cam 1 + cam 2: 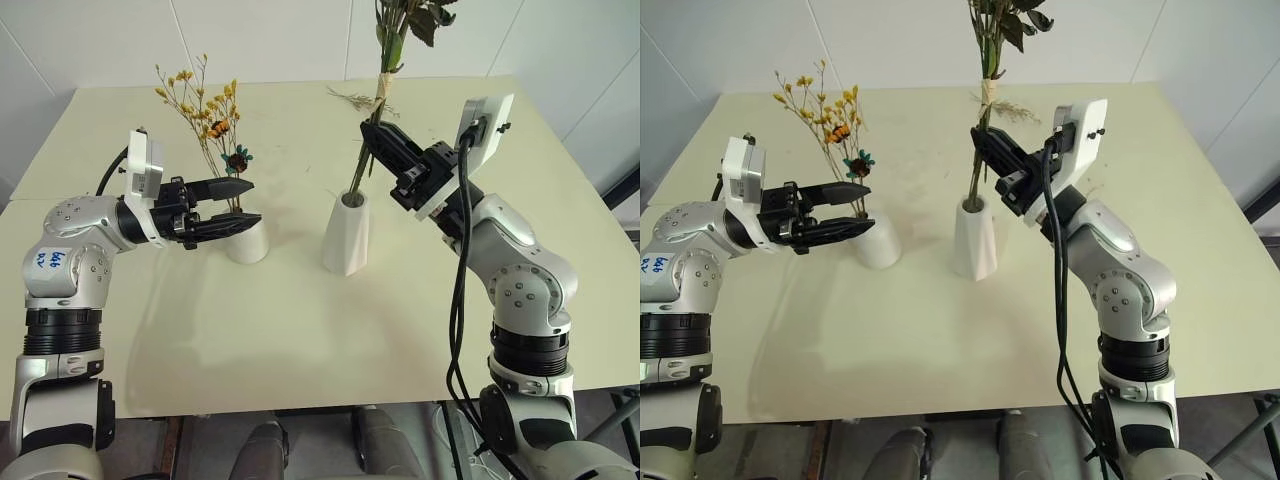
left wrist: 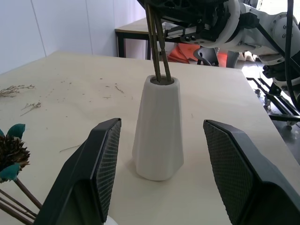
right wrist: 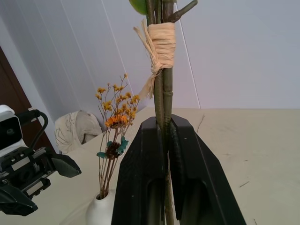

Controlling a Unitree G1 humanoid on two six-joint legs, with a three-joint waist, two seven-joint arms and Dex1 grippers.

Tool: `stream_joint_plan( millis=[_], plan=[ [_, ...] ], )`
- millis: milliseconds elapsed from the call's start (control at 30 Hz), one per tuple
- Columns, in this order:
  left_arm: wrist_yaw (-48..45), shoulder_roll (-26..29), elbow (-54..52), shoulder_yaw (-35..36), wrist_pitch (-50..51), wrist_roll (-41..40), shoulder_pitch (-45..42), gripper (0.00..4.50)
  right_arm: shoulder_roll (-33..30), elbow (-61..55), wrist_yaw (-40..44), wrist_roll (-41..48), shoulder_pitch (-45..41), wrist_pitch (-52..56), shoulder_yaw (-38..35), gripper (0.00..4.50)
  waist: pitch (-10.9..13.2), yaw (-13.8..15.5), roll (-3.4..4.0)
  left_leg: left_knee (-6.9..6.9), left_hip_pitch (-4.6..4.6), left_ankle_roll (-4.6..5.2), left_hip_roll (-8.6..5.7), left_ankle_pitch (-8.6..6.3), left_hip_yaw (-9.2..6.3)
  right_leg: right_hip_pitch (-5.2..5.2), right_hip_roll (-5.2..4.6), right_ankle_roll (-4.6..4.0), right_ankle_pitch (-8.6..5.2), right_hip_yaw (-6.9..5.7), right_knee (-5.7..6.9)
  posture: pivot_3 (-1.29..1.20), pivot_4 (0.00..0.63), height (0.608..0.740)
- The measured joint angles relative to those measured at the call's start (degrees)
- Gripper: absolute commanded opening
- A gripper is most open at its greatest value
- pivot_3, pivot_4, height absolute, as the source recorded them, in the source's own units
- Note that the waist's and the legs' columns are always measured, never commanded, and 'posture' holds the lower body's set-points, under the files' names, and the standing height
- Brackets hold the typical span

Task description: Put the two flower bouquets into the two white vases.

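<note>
Above the tall faceted vase point(image 1: 346, 235), the rose bouquet stems point(image 3: 161, 101) are pinched in the right gripper point(image 1: 378, 140), whose jaws are shut on them, ends already in the mouth. They should be lowered straight, then released. Beside the squat vase point(image 1: 247, 240), where the yellow bunch point(image 1: 208, 108) stands, the left gripper point(image 1: 245, 204) is held with jaws wide and empty.

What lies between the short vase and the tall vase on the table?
Nothing: in the left eye view the table is bare between the short vase and the tall vase. The left claw hovers above and in front of the short vase, open.
</note>
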Motion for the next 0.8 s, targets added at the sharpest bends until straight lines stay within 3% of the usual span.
stream_joint_plan(
  millis=[800],
  plan=[
    [1.2, -0.1, 0.0, 0.0, -0.1, 0.0, 0.1, 3.00, 2.4, -0.1, 3.7, -10.6, 3.0, -7.0, 4.2, 0.02, 0.0, 0.0, 0.00, 0.00, 0.00, -0.02, -0.01, 0.01, 0.00, 0.00, 0.01, 0.00, 0.00, 0.00, 0.00, 0.00, 0.150, 0.740]
  ],
)
